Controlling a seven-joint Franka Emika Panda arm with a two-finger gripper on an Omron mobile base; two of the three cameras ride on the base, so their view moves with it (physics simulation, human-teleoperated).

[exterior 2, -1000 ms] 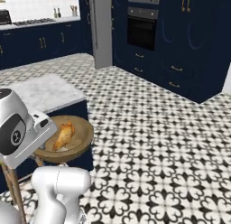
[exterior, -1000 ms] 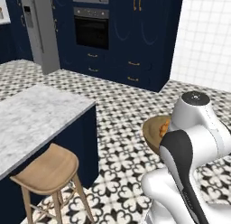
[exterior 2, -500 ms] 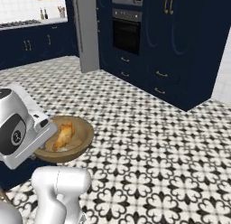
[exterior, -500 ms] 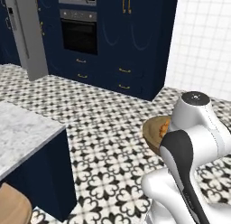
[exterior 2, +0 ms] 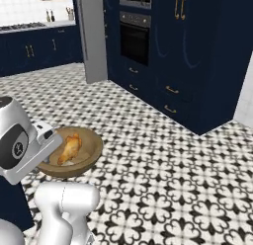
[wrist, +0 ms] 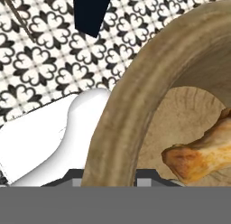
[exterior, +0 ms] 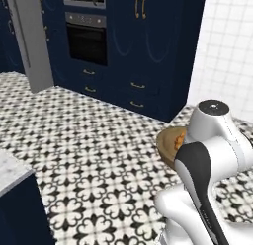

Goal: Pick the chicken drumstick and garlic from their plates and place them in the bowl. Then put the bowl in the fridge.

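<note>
Bowl (exterior 2: pixel 74 150): carried at the end effector (wrist: pixel 108 184), chicken drumstick (exterior 2: pixel 69 149) inside. Clamping on the rim cannot be confirmed. Advised: keep level toward the fridge (exterior 2: pixel 91 36), far ahead.

base views flank the arm, sharing the bowl (exterior 2: pixel 74 150), hand view close above it

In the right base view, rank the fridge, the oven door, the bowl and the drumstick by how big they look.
Largest to smallest as they look:
1. fridge, cut off by the frame's top
2. bowl, nearer the camera, partly hidden by the arm
3. oven door, clearly smaller
4. chicken drumstick
</note>
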